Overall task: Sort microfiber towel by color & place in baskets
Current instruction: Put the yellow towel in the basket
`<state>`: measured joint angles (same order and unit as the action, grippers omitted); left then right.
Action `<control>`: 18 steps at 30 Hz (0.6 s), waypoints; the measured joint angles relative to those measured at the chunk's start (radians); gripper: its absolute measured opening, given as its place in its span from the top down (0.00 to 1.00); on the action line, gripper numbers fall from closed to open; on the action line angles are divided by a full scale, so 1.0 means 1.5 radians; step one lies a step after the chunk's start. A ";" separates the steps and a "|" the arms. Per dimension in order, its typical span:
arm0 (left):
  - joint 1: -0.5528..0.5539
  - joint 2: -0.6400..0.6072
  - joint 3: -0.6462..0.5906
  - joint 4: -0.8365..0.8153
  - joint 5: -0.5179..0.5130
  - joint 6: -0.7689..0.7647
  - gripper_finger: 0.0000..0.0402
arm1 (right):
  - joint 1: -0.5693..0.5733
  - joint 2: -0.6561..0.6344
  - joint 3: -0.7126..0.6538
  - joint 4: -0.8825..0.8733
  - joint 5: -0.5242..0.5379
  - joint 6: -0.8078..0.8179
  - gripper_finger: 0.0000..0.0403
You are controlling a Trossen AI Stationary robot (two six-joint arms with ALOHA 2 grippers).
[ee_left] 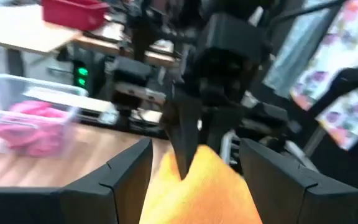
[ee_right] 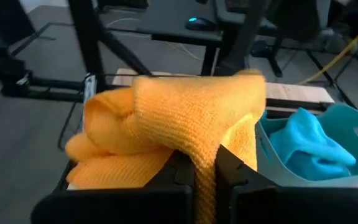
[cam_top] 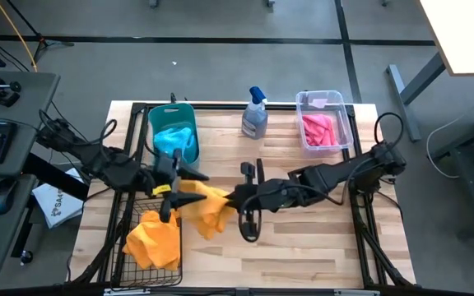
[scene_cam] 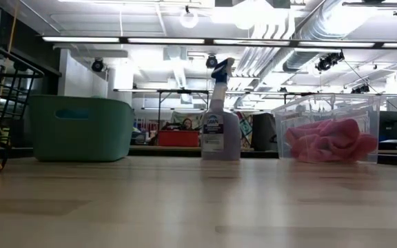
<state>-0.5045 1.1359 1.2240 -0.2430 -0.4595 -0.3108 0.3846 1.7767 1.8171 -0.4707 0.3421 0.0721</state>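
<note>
right claw (cam_top: 230, 197) pinches an orange towel (cam_top: 206, 205) beside the left claw (cam_top: 171, 182).

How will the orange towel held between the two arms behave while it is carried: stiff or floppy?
Probably floppy: the orange towel sags and folds between the right tool and the left tool. Likely light, since it drapes from a small pinch. Its fuzzy weave suggests little slipping.

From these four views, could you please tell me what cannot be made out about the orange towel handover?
- Whether the left hand will grip the orange towel: its jaws are still open around it.
- Arms and held towel: missing from the low view, above its frame.
- Black wire basket: cut off at the low view's left edge.
- Count of pink towels in the clear bin: bunched together.
</note>
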 joint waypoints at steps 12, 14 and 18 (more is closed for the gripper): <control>0.050 0.062 0.000 0.007 0.267 -0.184 0.43 | 0.042 0.000 0.045 -0.028 -0.012 -0.106 1.00; 0.055 0.082 0.000 0.024 0.306 -0.207 0.43 | 0.044 0.000 0.046 -0.029 -0.012 -0.122 1.00; 0.063 0.124 0.000 0.091 0.393 -0.236 0.43 | 0.046 0.001 0.046 -0.028 -0.015 -0.124 1.00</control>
<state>-0.4107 1.3221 1.2240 -0.1058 0.1307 -0.6641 0.4530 1.7775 1.8858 -0.5125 0.3190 -0.1135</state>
